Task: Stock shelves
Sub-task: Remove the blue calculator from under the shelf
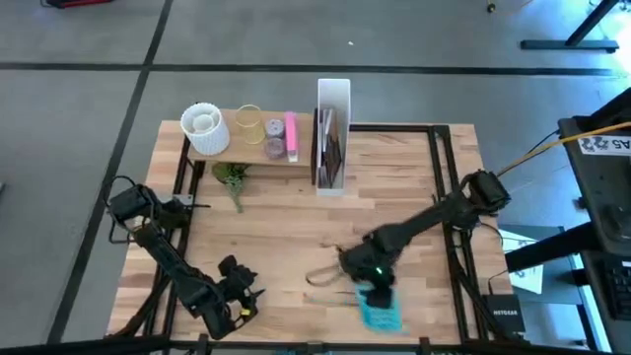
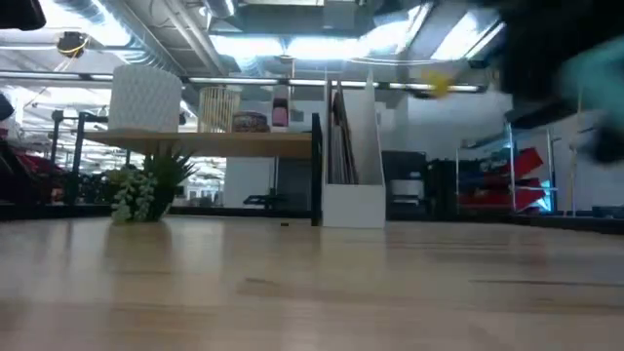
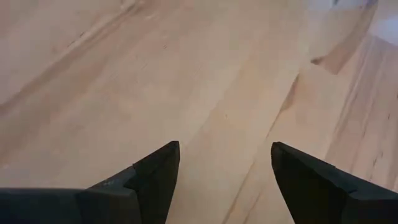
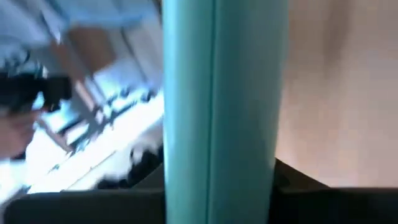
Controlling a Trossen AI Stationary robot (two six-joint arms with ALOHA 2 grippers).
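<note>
The raised wood plank shelf (image 1: 251, 148) at the far left carries a white pot (image 1: 204, 128), a glass (image 1: 247, 123) and small pink things (image 1: 283, 135). To its right stands the white upright file box (image 1: 332, 133), with dark flat things in it. My right gripper (image 1: 370, 284) hovers over the table's near middle, shut on a teal flat thing (image 1: 381, 314), perhaps a book. At the near left, my left gripper (image 1: 242, 291) is open over bare wood (image 3: 224, 168). My right gripper (image 4: 217, 186) pinches the teal thing between its two fingers, one on each broad face. Its narrow edge (image 4: 217, 93) runs straight away from the fingers. The low view shows the teal thing (image 2: 595, 68) lifted well clear of the table.
A small green plant (image 1: 233, 181) lies on the table in front of the shelf. Black rails (image 1: 446, 168) run along the tabletop's sides. Bare wood lies between the arms and the file box.
</note>
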